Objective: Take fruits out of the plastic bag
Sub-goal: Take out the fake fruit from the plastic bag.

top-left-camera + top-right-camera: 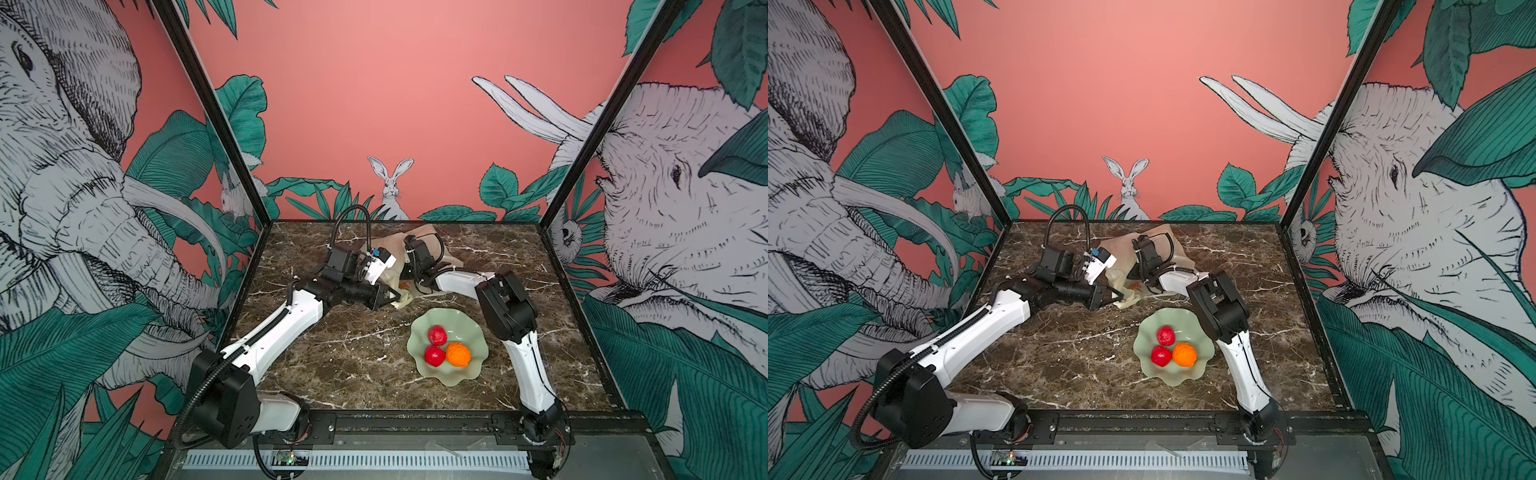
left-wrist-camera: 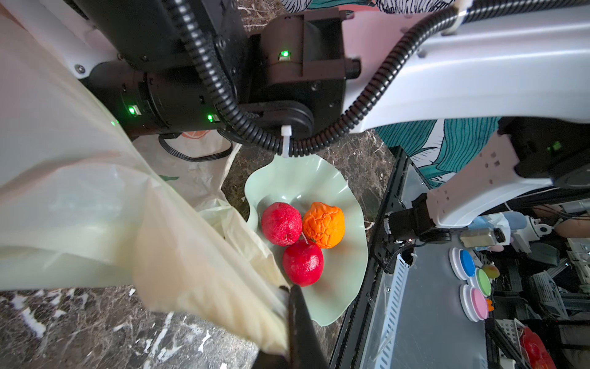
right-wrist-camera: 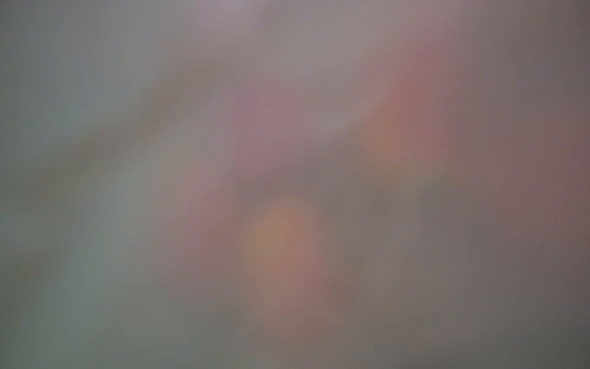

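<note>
Fruits (image 2: 281,223) in green dish (image 2: 351,265) near plastic bag (image 2: 79,207)

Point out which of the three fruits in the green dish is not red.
The orange fruit, wrinkled-skinned, on the side of the dish nearest the right arm; both other fruits are red.

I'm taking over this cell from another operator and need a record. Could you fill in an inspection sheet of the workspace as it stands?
Surface: dark brown, white-veined marble-patterned tabletop.
Job's things: translucent cream plastic bag crumpled at the back; two bumpy red toy fruits and one orange toy fruit in the pale green wavy-rimmed dish.
Clutter: nothing seen.
Grippers: left gripper jaws shut on the bag's edge; right gripper hidden inside the bag, its wrist view blurred.
Cables: black corrugated conduit loops above the left arm.
Surroundings: pink jungle-mural walls, black frame posts.
</note>
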Tool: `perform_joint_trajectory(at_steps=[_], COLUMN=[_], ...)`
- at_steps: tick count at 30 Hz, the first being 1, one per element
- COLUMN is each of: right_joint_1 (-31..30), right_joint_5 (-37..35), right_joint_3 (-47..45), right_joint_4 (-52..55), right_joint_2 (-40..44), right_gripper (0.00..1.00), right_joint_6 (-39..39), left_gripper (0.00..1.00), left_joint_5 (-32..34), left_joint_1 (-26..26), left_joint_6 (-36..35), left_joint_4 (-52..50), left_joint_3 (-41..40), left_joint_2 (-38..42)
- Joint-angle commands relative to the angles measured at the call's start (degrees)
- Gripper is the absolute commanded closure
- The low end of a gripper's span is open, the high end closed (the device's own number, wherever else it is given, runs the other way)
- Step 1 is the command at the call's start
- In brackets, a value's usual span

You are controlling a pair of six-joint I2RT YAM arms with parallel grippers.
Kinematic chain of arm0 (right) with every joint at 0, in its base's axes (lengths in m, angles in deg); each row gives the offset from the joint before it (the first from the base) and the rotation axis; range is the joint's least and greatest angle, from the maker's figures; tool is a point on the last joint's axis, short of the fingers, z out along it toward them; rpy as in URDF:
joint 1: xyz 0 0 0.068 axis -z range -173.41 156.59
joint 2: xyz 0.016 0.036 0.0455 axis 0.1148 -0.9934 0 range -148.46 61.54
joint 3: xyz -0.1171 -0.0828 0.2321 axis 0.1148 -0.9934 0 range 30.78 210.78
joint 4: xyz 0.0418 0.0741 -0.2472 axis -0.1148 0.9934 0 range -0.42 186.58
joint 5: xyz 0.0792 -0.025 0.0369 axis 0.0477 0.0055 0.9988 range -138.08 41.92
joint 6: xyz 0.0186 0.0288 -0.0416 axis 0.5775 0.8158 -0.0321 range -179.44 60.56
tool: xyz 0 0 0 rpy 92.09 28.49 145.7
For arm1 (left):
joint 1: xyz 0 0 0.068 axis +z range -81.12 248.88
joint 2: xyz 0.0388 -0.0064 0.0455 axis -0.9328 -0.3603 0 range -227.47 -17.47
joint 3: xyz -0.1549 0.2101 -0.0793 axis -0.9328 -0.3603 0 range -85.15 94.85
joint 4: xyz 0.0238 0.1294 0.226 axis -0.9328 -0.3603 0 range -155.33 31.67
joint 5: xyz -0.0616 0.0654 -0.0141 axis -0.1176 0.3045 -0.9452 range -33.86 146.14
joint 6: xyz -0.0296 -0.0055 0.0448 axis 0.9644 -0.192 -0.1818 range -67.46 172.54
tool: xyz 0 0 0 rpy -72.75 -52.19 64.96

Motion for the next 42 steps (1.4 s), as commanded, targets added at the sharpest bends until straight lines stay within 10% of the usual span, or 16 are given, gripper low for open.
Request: perform_joint_trajectory(at_steps=[1, 11, 42], right_joint_1=[1.24, 1.3, 1.3], right_joint_5=[0.93, 1.4, 12.56], right_joint_3=[-0.31, -10.61, -29.18], right_joint_4=[-2.1, -7.11, 14.03], right_joint_2=[-0.4, 9.7, 43.09], right_gripper=[0.62, 0.92, 0.94], right_joint_6=[0.24, 0.24, -5.26], left_gripper=[1.0, 1.0, 1.0], left_joint_5=[-2.71, -0.28, 11.48], left_joint_1=[-0.66, -0.65, -0.65], left_joint_6=[-1.13, -1.97, 2.05], left_joint_4=[-0.43, -0.99, -1.08], left_joint_3=[-0.26, -0.22, -0.23], left_joint_2=[0.9, 2.38, 4.29])
